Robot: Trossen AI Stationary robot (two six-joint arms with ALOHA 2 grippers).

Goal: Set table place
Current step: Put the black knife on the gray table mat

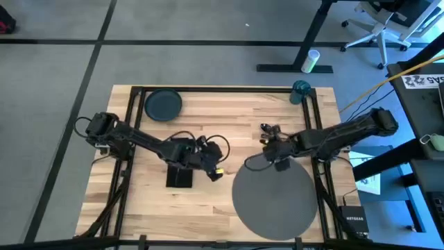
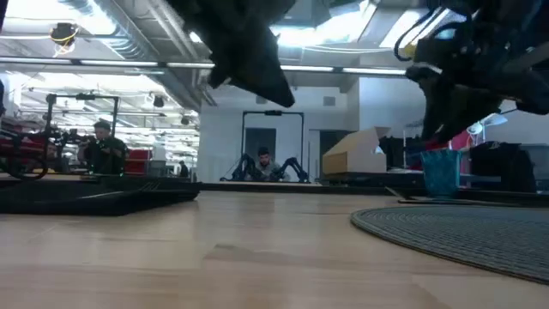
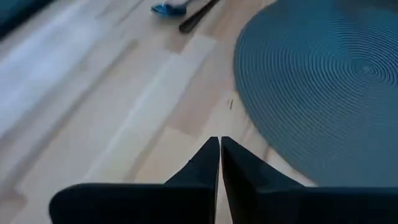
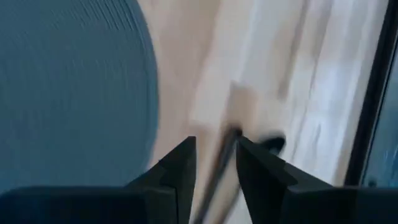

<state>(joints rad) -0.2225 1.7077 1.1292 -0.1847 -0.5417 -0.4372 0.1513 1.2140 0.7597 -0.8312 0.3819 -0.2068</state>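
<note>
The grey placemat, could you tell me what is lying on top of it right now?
Nothing rests on the placemat; its far edge is hidden beneath the right gripper.

Left pincer [image 3: 219, 152] shut — right pincer [image 4: 214, 155] partly open and empty.

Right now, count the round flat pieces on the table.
2: the grey placemat near the front edge by the right gripper, and the dark plate at the back left corner.
</note>
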